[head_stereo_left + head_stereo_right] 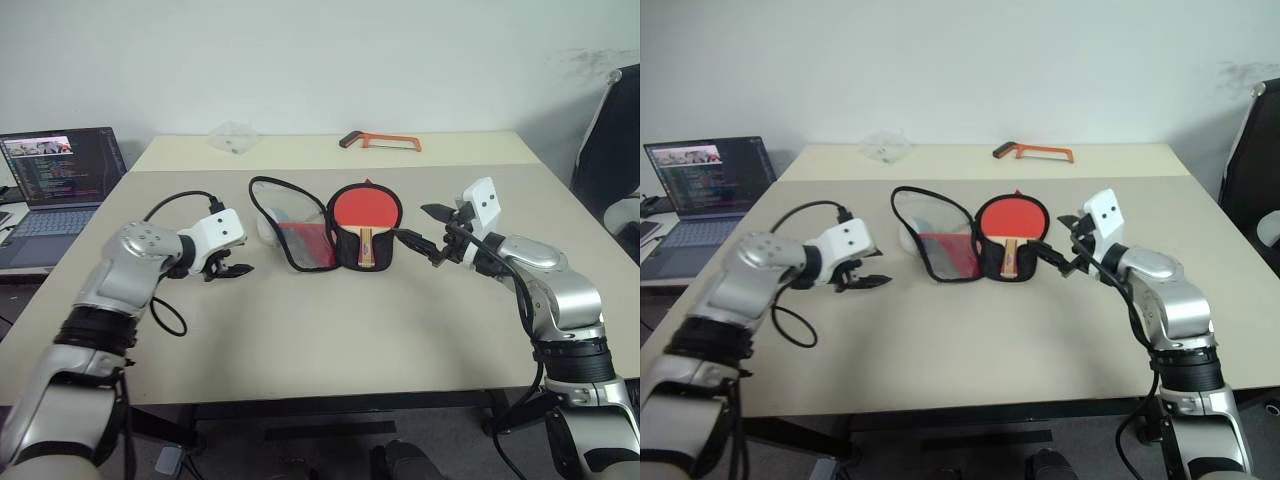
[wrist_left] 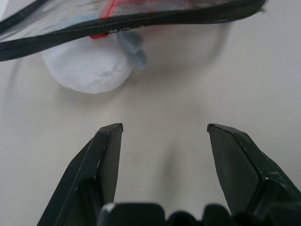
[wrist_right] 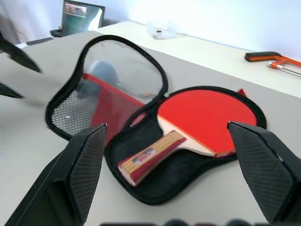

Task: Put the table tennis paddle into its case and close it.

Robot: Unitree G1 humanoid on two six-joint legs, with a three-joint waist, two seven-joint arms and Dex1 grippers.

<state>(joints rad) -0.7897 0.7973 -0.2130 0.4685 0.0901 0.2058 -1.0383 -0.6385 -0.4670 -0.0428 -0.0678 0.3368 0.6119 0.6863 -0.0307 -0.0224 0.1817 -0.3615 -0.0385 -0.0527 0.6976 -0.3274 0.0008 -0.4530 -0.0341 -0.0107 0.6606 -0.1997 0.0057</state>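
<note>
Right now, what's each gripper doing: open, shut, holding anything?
Left gripper: open, empty, near the case.
Right gripper: open, empty, facing the paddle.

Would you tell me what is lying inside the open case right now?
The table tennis paddle lies red face up in the black half of the case, handle toward the robot. The lid is folded open beside it. The lining beneath the paddle is hidden.
</note>
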